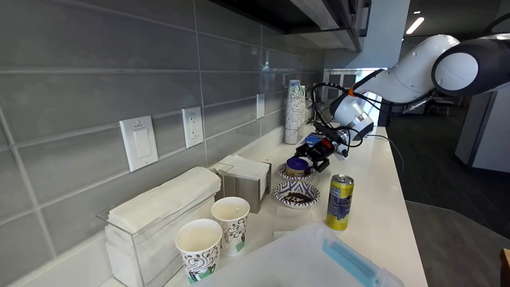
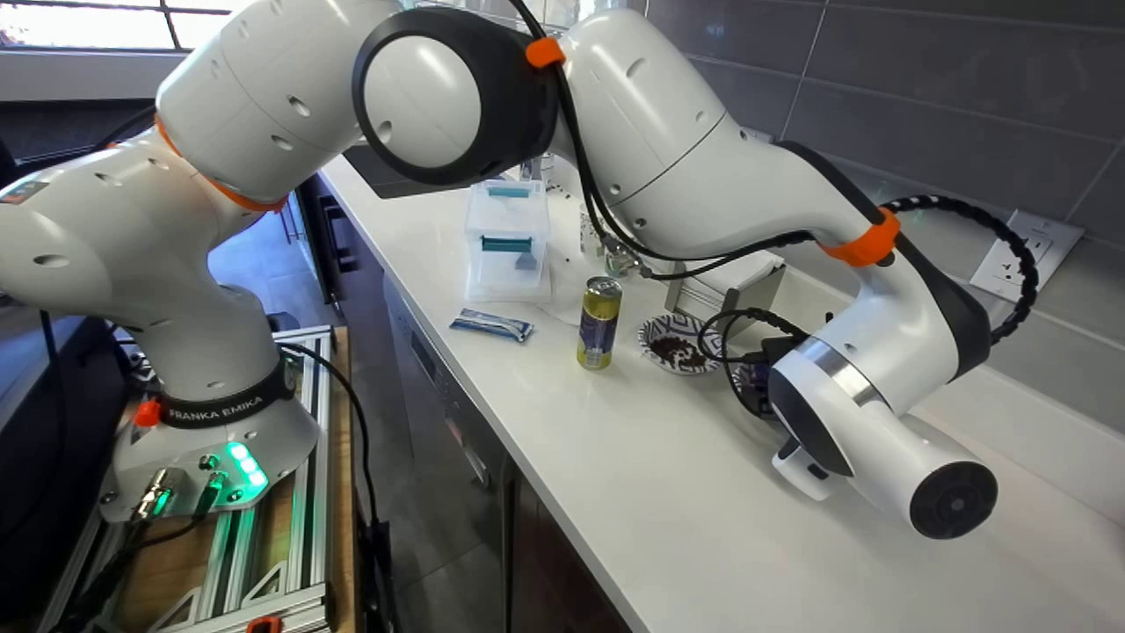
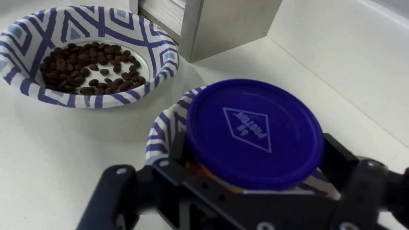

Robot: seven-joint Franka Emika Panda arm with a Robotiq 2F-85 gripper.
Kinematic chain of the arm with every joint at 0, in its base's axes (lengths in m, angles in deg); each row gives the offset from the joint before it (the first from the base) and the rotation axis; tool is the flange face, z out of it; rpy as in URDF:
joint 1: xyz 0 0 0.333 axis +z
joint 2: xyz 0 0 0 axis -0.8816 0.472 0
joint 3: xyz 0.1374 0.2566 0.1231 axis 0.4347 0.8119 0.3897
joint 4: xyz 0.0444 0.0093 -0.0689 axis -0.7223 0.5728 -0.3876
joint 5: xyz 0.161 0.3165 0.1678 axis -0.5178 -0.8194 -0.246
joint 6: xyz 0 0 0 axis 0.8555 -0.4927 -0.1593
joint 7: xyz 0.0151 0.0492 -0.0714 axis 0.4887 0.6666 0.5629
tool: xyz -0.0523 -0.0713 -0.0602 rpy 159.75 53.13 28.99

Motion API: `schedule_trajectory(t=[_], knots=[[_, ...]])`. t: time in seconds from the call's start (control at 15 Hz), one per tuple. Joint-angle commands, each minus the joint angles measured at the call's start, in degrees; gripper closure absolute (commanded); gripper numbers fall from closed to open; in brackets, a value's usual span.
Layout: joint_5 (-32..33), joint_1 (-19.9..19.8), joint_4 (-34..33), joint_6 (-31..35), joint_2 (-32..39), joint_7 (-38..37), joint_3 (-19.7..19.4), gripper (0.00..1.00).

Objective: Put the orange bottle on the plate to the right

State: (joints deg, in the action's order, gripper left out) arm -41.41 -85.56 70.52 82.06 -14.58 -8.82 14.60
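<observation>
The orange bottle, short with a dark purple-blue lid, stands in the right-hand striped plate. In the wrist view its lid nearly fills the space between the fingers, with a strip of orange body under it. The same plate shows around and beneath it. My gripper straddles the bottle, one finger at each side of the lid in the wrist view. Whether the fingers press on the bottle or stand just clear of it cannot be told. In an exterior view the wrist hides most of the bottle.
A similar plate with coffee beans stands beside it. A yellow can stands near the bean plate. A metal napkin holder is close by the wall. Paper cups, a clear plastic box and a wrapped bar are on the counter.
</observation>
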Motion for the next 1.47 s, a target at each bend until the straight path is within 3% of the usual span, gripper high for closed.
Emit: schedule_trajectory(t=[0.0,0.53,0.73,1.07,1.4], knots=[[-0.8,-0.4,1.1,-0.2,-1.2,1.1,0.1,0.00],[1.9,0.3,2.9,-0.8,-5.0,6.3,-1.1,0.00],[8.6,2.1,5.7,-3.6,-8.7,8.3,-2.8,0.00],[20.6,6.4,17.5,0.7,-21.4,16.4,-5.7,0.00],[28.6,7.4,29.2,8.3,-33.6,28.0,-6.0,0.00]])
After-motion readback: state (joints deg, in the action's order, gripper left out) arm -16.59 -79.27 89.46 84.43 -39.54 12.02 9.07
